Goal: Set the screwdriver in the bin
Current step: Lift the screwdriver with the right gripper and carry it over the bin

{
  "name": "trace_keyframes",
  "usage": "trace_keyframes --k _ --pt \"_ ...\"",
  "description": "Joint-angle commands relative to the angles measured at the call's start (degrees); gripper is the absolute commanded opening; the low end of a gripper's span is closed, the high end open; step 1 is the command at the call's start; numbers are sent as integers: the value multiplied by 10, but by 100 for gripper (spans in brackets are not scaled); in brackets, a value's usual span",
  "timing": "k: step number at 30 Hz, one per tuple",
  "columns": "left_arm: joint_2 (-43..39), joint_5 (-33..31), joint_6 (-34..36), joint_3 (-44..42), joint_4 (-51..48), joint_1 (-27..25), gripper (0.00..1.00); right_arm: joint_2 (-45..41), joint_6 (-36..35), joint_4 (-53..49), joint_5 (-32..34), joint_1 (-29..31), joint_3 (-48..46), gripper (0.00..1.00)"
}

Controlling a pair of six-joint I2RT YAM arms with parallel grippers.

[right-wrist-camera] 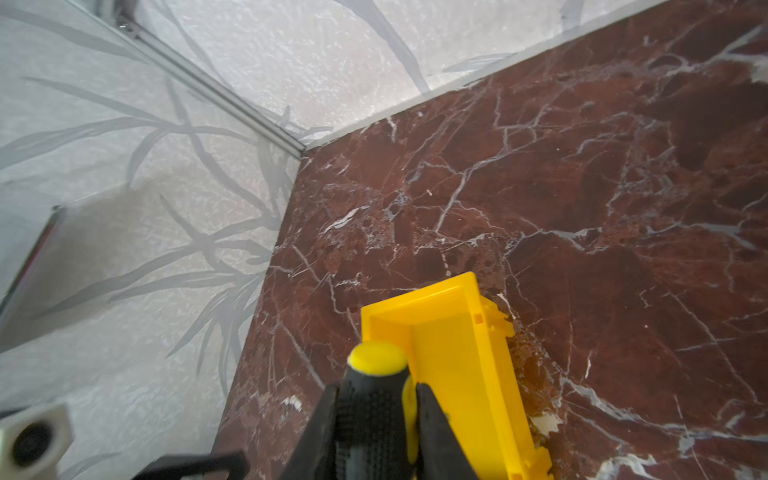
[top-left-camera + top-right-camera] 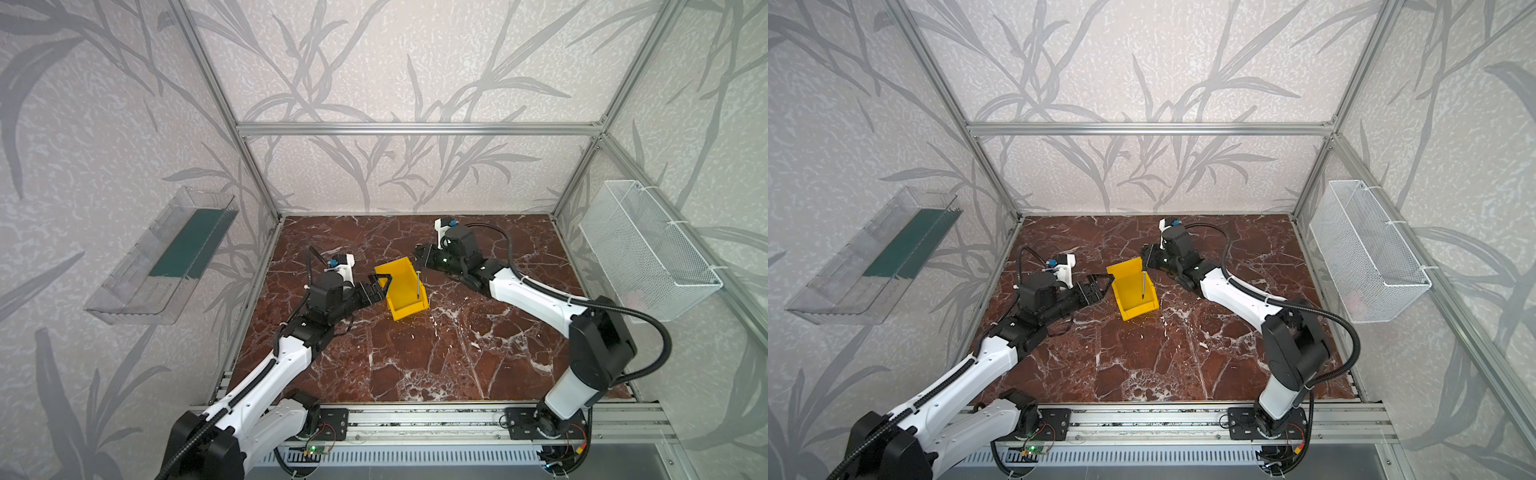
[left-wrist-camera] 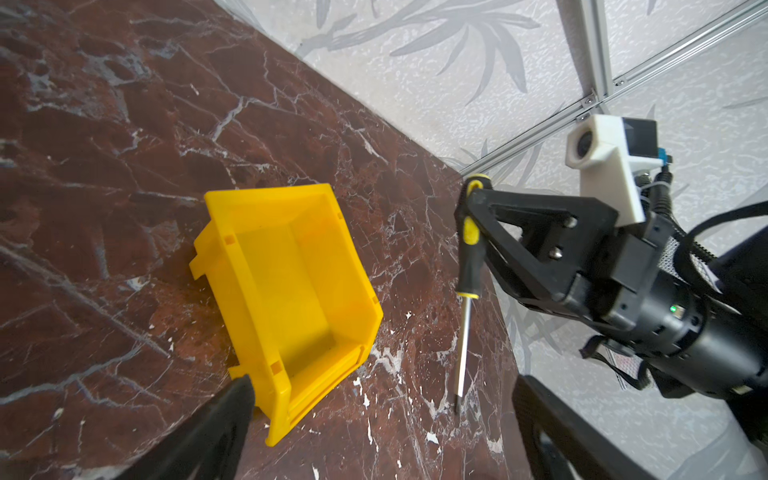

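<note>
Here, chiefly a risk of dropping the screwdriver (image 3: 467, 266) outside the bin (image 3: 332, 257). Hanging tip-down from the right claw (image 3: 469, 205), gripped high on the black-and-yellow handle, thin shaft aimed at the worktop (image 2: 415, 353). Seems lined up over the bin's open inside in both top views, yet sits beside its side wall and apart from it in the left wrist view; impossible to settle from these angles. If let go off-line, likely to strike the rim and topple out, or to land on the marble and roll away. If let go upright from up here, could bounce on its tip and lean out over the low sloped lip.

As for the right claw: narrow, pinched on the handle from both sides, touching nothing else. As for the left claw (image 2: 386, 287): spread wide, holding nothing, parked alongside the bin's outer wall with one finger (image 3: 239, 390) just beside the yellow plastic; touching or not, too close to call. Could shove the bin out from under the screwdriver if swung carelessly. Judged as late in the carry, with the release not yet made and the bin empty.
</note>
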Motion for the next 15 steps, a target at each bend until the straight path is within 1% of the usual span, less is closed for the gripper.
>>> trace_keyframes --k 1,4,8,11,15 --pt "-12 10 -10 -11 -2 4 99 48 23 36 81 18 34 22" --pt "-19 12 -7 -15 -8 8 99 88 27 31 130 35 55 23" --pt "-32 15 2 -17 -22 15 99 139 43 1 144 43 96 23" --pt "-42 20 9 -18 -37 23 99 160 33 -3 158 53 113 23" --pt "-49 28 12 -25 -43 33 99 183 19 -40 187 68 146 24"
